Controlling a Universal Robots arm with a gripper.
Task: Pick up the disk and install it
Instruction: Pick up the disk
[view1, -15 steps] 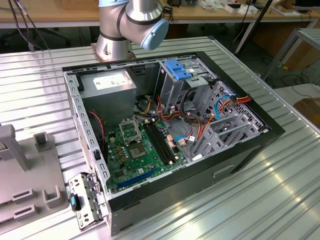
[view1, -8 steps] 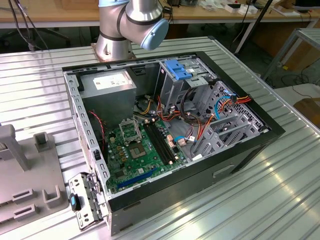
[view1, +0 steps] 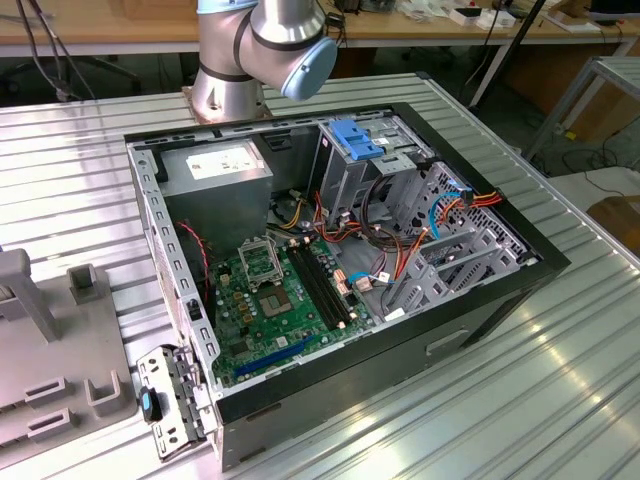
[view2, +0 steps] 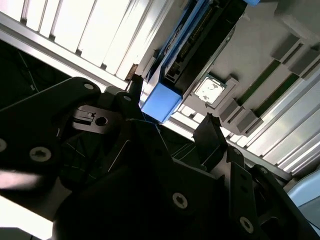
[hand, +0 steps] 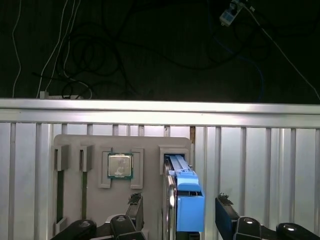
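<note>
The disk (hand: 185, 192) stands on edge in a slot of a grey holder tray (hand: 75, 145); its bright blue carrier end faces me and the dark metal body runs back behind it. In the second wrist view the disk (view2: 161, 102) shows the same blue end. My gripper (hand: 180, 212) is open and straddles the disk, one black fingertip (hand: 134, 204) on each side with a gap to the carrier. The gripper (view2: 172, 112) holds nothing.
An open computer case (view1: 540, 265) lies on the ribbed metal table, with a grey drive cage topped by a blue latch (view1: 355, 140). The arm's base (view1: 235, 70) stands behind the case. A processor chip (hand: 120, 165) sits in the holder tray (view1: 60, 340).
</note>
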